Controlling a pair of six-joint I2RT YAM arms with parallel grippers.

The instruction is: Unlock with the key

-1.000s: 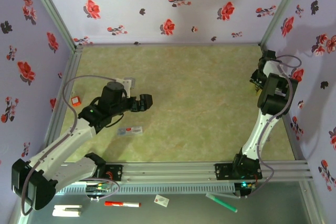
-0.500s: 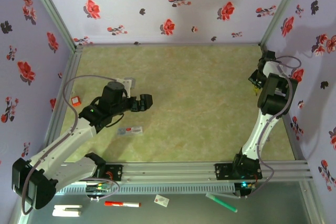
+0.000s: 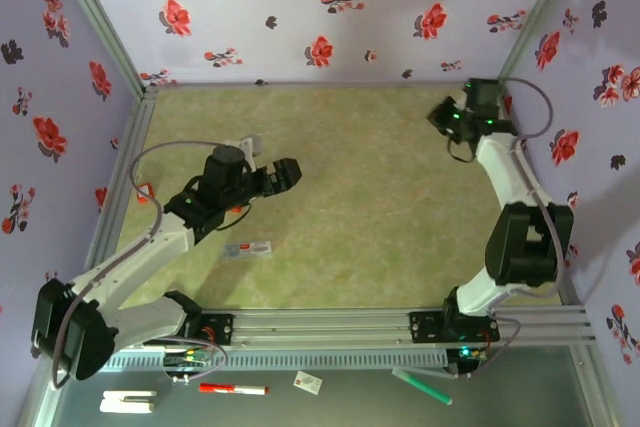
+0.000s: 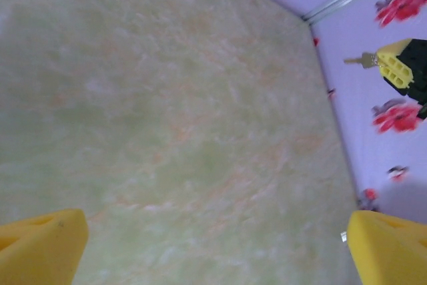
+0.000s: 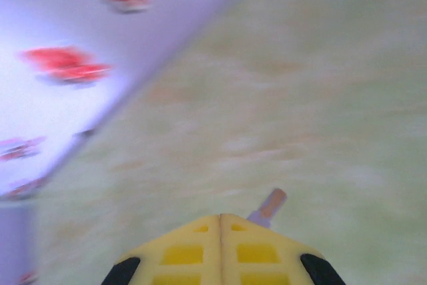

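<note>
Where the right gripper (image 5: 220, 218) clamps it, we see the thin grey metal key (image 5: 269, 206) protruding forward. The left gripper (image 4: 213, 241) is released.

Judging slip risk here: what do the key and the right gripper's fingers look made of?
The key: likely metal, by its dull grey-tan sheen and thin blade. Fingers of the right gripper: matte yellow plastic or rubber, moulded with recessed pockets; which of the two, the look leaves open.

Left tool (image 4: 213, 248): yellow fingertips (image 4: 40, 245) in the bottom corners, set wide apart over green-marbled counter (image 4: 187, 118). Upper right, against flowered purple wall (image 4: 400, 158): right tool (image 4: 393, 70), yellow pads pinched on the key (image 4: 362, 61), which juts out leftward.
</note>
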